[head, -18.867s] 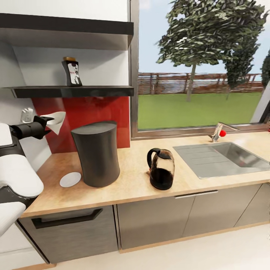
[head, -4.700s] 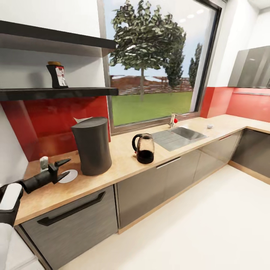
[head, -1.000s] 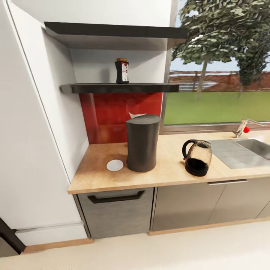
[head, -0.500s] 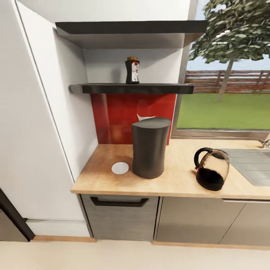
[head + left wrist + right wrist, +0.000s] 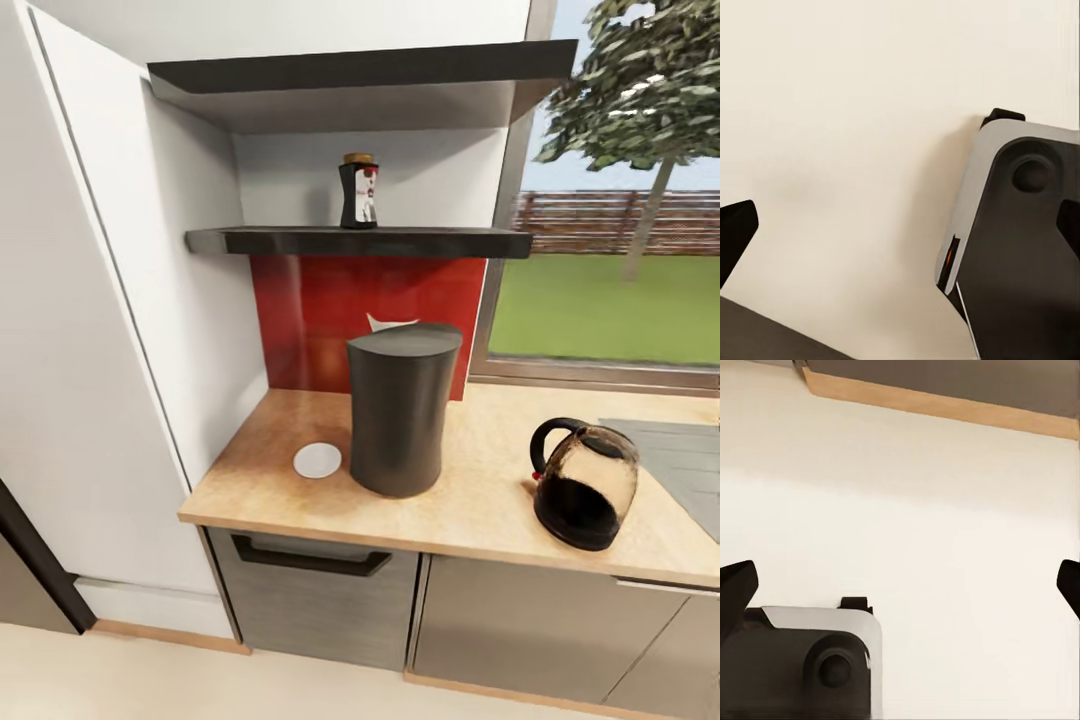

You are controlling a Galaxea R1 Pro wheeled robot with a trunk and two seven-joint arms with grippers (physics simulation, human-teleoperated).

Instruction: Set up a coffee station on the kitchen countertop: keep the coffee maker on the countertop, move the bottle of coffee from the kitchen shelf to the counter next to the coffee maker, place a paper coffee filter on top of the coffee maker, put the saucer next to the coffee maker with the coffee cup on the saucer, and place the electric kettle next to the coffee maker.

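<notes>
Kettle, saucer, filter by the maker; bottle on the shelf, cup unseen. Both grippers wide, empty.

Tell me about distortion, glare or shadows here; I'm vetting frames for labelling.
Head view: wide-angle lens bends the kitchen shelf and wall edges; the red backsplash shows soft reflections. Both wrist views: evenly lit pale floor, faint shadows, sharp.

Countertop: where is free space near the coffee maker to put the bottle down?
The countertop is bare between the coffee maker and the electric kettle, and along the front edge. The saucer takes the narrow left side by the wall.
</notes>
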